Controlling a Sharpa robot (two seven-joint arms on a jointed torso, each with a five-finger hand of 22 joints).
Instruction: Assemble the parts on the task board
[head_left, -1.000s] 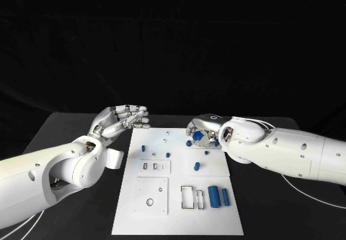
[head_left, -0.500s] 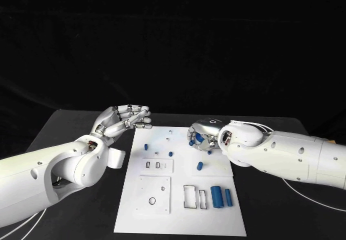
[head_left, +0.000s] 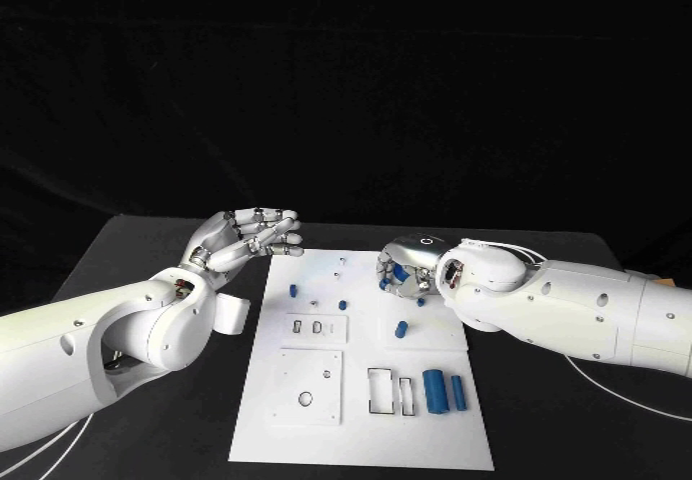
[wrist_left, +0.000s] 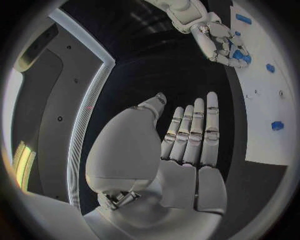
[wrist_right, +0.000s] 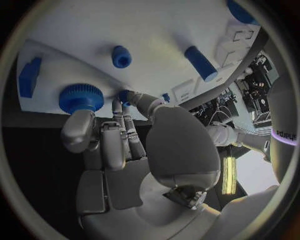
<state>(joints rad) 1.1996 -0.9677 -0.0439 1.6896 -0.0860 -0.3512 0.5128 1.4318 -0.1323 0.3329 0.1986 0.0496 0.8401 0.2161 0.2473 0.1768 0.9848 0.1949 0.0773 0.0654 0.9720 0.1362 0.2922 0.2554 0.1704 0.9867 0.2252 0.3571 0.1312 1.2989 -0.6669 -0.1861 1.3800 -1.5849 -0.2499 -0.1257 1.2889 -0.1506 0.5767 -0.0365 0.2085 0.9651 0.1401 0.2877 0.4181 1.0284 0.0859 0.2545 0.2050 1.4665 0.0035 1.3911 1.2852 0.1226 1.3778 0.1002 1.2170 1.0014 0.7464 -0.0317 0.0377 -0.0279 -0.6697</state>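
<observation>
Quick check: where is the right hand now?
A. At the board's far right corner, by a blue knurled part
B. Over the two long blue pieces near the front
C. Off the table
A: the right hand sits at the far right of the task board, its fingers beside the blue knurled part.

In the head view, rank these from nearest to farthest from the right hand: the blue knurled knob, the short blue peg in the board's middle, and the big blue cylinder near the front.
1. Blue knurled knob: right at the right hand's fingers, at the white task board's far right.
2. Short blue peg: mid-board, nearer the robot.
3. Big blue cylinder: front right, farthest.
</observation>
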